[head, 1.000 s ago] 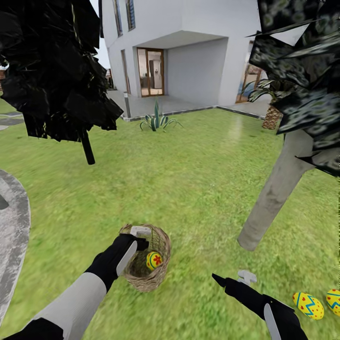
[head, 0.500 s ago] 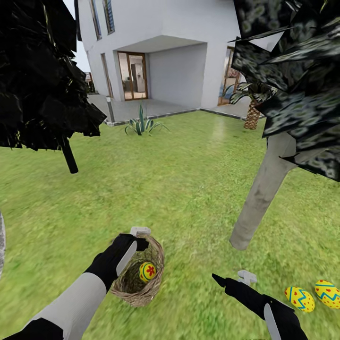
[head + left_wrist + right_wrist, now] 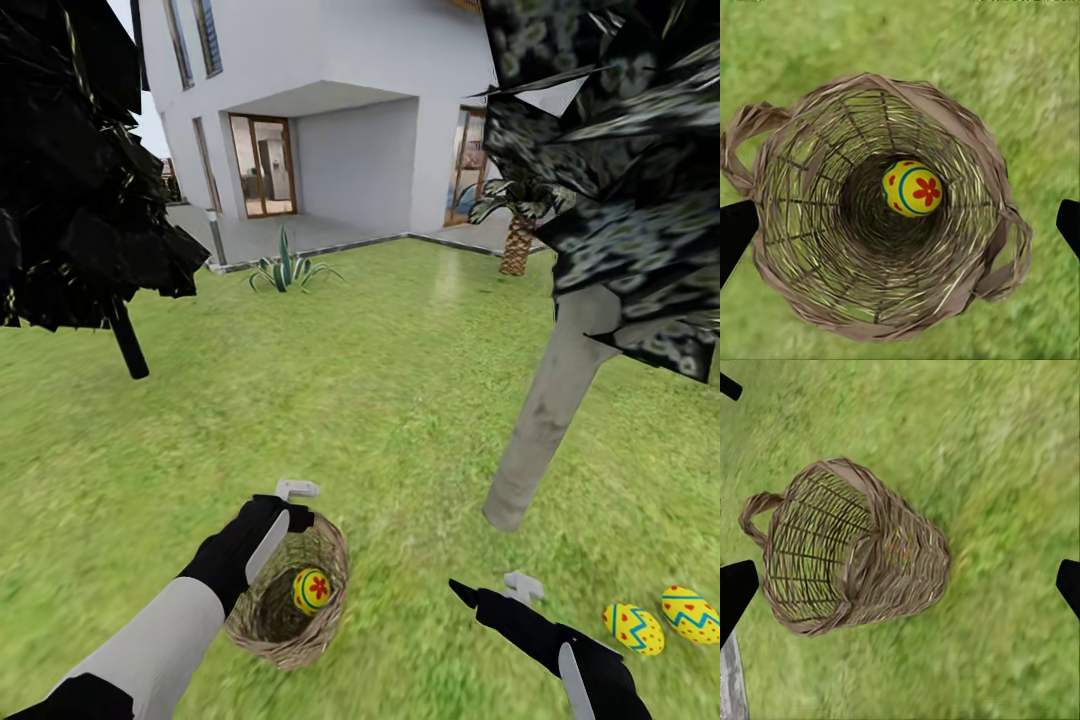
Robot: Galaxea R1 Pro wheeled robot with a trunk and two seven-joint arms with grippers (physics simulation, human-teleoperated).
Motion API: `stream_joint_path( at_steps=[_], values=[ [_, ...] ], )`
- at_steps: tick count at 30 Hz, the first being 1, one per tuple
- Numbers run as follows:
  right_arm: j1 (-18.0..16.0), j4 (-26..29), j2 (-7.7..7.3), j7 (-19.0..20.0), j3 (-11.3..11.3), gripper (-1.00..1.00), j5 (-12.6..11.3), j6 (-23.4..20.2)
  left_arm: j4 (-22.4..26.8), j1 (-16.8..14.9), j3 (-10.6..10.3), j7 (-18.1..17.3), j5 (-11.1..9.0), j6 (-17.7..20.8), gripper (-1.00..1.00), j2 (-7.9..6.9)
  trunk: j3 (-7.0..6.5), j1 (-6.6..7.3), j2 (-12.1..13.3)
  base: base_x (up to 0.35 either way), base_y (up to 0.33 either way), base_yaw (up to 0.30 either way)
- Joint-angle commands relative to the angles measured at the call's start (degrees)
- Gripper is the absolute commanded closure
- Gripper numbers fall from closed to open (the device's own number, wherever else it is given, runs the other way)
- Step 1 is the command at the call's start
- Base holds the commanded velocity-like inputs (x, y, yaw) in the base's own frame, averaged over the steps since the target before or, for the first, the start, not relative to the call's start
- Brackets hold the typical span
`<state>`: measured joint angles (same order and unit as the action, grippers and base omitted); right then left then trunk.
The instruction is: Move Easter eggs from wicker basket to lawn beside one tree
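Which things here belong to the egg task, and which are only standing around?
Job:
basket, one flower egg inside
two eggs on the lawn
grey-trunk tree
left tool over the basket

Not the job:
black-trunk tree
palm
spiky plant
house

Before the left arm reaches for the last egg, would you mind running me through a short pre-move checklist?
1. Egg present in the wicker basket: ok, the flower egg lies at the bottom.
2. Left claw open: ok, its tips sit wide on either side of the rim.
3. Left claw centred over the basket opening: ok.
4. Other two eggs out: ok, one egg and a second egg lie on the lawn.
5. Both near the tree: ok.
6. Right claw empty: ok.
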<state>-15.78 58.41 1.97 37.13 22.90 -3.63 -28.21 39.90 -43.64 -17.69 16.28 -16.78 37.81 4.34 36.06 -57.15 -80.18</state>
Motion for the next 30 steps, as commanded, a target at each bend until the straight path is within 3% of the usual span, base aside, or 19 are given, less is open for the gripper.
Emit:
stream_joint_path(
  at_steps=[1,7,13,30],
  values=[
    [0.0,0.1,0.08,0.1,0.2,-1.00,-0.4,-0.5,0.1,0.0,-0.2,0.5,-0.6,0.2,-1.00,-0.07,0.05,-0.01,0.0,0.085,0.294,-0.008],
    [0.0,0.1,0.10,0.1,0.2,-1.00,-0.4,-0.5,0.1,0.0,-0.2,0.5,-0.6,0.4,-1.00,-0.18,0.04,-0.01,0.0,0.053,0.280,-0.003],
    [0.0,0.1,0.13,0.1,0.2,-1.00,-0.5,-0.5,0.1,0.0,-0.2,0.5,-0.7,0.4,-1.00,-0.17,0.04,-0.01,0.0,0.033,0.070,0.000],
    [0.0,0.0,0.14,0.1,0.2,-1.00,-0.4,-0.6,0.0,0.0,-0.2,0.5,-0.6,0.4,-1.00,-0.14,-3.01,3.72,6.8,-0.001,0.003,0.000]
  ],
)
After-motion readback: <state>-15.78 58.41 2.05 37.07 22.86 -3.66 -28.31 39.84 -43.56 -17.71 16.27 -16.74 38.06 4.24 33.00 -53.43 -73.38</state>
